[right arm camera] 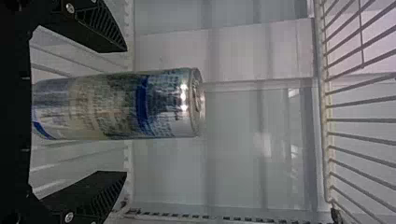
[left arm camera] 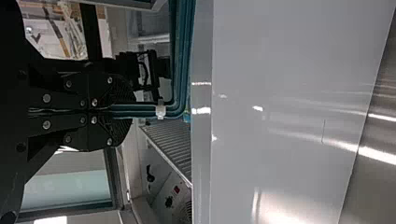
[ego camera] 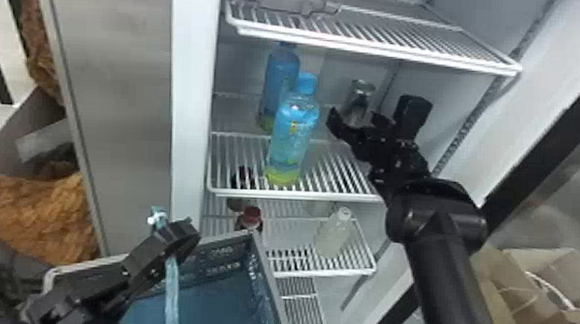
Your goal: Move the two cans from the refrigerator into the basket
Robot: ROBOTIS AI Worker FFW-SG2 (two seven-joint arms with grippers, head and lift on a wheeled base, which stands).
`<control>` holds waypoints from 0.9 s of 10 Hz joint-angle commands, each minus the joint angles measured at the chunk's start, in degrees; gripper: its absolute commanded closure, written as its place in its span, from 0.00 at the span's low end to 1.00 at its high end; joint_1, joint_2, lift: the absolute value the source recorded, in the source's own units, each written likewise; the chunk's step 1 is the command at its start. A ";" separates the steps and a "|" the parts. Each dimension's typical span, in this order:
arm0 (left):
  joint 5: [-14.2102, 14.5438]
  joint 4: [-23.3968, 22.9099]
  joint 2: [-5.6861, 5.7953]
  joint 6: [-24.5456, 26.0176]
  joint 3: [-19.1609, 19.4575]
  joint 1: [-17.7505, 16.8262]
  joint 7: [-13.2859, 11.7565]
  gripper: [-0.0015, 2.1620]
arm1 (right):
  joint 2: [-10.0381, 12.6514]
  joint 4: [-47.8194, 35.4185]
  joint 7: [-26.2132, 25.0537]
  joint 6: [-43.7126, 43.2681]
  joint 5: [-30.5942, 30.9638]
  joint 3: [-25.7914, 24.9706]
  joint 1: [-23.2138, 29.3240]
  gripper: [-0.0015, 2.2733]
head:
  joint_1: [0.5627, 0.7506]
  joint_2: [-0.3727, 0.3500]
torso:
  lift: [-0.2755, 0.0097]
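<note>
My right gripper (ego camera: 354,122) is inside the refrigerator at the middle shelf, open, with a silver can (ego camera: 362,88) standing between and just beyond its fingers. In the right wrist view the same can (right arm camera: 163,105) lies sideways between the parted fingers of my right gripper (right arm camera: 126,111), with a gap on each side. At the lower left, my left gripper (ego camera: 178,234) holds the handle (ego camera: 172,289) of the blue basket (ego camera: 263,265). The left wrist view has my left gripper (left arm camera: 132,111) shut on that teal handle (left arm camera: 180,56). I cannot make out a second can.
Two blue bottles (ego camera: 291,136) stand on the middle shelf (ego camera: 339,194), left of my right gripper. On the lower shelf are a pale bottle (ego camera: 333,233) and a red-capped bottle (ego camera: 252,218). The upper shelf's front edge (ego camera: 378,51) spans above; the refrigerator's side wall (ego camera: 191,99) rises at left.
</note>
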 commanded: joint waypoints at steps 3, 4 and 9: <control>0.00 0.28 0.09 0.00 -0.02 -0.22 0.00 0.56 | 0.00 2.54 -0.57 -0.57 0.91 0.02 -2.52 0.05 | 0.29 0.12 | 0.84; 0.12 0.28 0.09 0.00 -0.13 -0.22 0.00 0.56 | 0.00 3.66 -0.48 -0.57 0.91 0.02 -3.23 0.09 | 0.27 0.12 | 0.84; 0.23 0.42 0.17 0.00 -0.13 -0.22 -0.08 0.56 | -0.17 4.36 -0.39 0.13 2.74 0.13 -4.07 0.56 | 0.27 0.12 | 0.84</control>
